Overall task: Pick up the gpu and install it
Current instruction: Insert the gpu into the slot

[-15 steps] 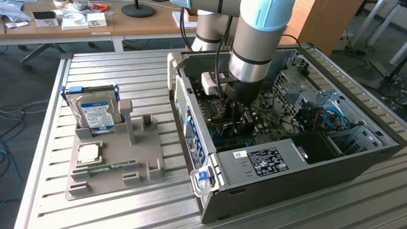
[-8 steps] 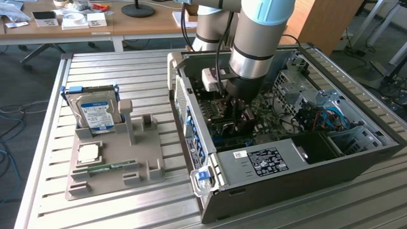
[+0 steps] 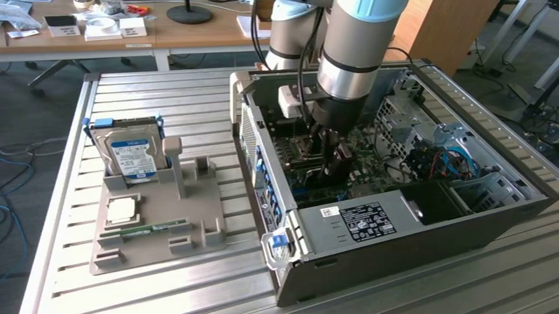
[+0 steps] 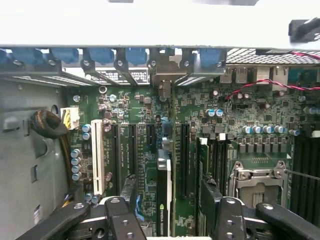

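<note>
one grey robot arm (image 3: 349, 59) reaches down into one open dark metal computer case (image 3: 454, 242) on a slatted metal table (image 3: 157, 288). its black gripper (image 4: 169, 200) stands with jaws spread wide, one finger on each side of the gpu (image 4: 163, 190), a thin card with a green edge and black face standing upright in a motherboard slot; neither finger (image 4: 129, 190) visibly presses it. the wrist view shows one green motherboard (image 4: 240, 115) and one white expansion slot (image 4: 97, 155). the exterior view shows one grey plastic parts holder (image 3: 148, 222) carrying one boxy hard drive with blue-white label (image 3: 133, 157).
</note>
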Controlling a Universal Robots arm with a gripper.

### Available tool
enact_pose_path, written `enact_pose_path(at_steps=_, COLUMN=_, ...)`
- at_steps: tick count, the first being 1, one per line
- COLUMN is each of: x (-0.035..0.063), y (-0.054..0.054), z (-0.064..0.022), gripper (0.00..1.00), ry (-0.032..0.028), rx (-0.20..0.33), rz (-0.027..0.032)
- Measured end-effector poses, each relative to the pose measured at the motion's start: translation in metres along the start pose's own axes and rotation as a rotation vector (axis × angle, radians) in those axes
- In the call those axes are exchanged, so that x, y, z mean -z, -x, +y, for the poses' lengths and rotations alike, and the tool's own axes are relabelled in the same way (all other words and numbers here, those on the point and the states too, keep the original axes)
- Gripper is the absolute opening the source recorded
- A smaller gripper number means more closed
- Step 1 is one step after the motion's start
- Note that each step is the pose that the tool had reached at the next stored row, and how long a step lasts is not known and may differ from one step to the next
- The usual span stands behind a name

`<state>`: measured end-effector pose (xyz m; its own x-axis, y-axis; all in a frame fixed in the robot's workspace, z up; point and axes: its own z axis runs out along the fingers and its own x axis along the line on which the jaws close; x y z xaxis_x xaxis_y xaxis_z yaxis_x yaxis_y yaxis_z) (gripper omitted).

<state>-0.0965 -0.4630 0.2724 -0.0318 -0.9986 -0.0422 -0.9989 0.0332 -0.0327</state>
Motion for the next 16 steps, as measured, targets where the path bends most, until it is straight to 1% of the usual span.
enact_pose_path(at_steps=16, x=0.0228, y=0.001, z=-0.0008, gripper=0.63, ry=0.0000, rx=0.000, rz=0.0001)
